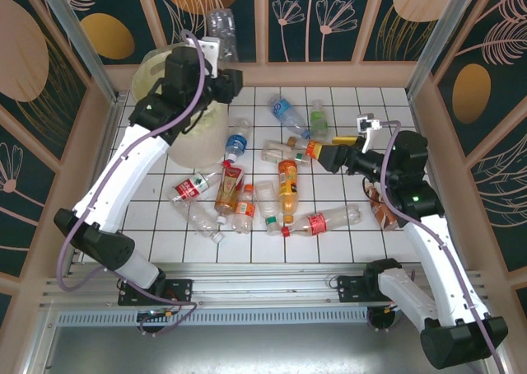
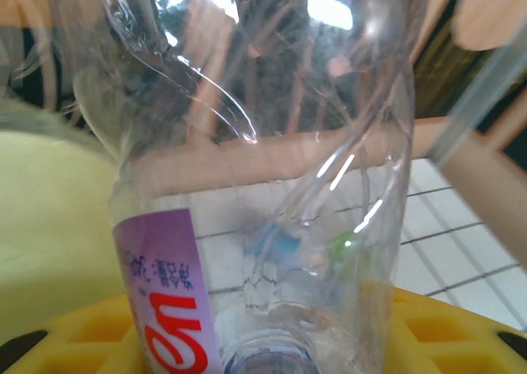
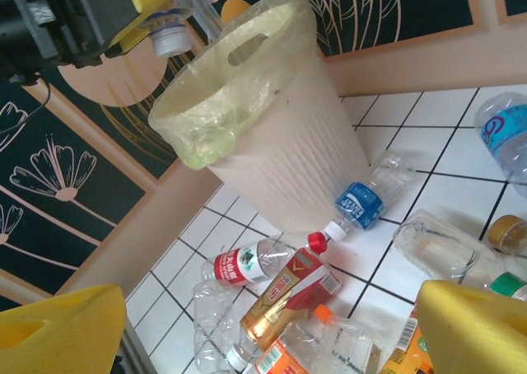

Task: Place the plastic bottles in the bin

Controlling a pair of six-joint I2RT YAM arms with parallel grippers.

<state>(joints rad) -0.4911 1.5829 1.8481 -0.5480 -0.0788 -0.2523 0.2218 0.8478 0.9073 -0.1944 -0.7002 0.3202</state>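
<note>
**A:** The left gripper (image 1: 216, 51) is clamping a clear purple-labelled plastic bottle (image 2: 263, 184) by its neck end. It is holding the bottle aloft near the far right rim of the large round cream plastic bin (image 1: 196, 139).

**B:** Where is that bin sitting?

**A:** It is standing at the far left of the white tiled table (image 1: 346, 242).

**B:** And the right gripper (image 3: 263, 324)?

**A:** Its yellow pads are gaping wide and gripping nothing. It is hovering over the other plastic bottles (image 1: 287, 184), which are lying scattered right of the bin. A blue-labelled bottle (image 3: 360, 205) is lying just beside the bin's foot.
</note>
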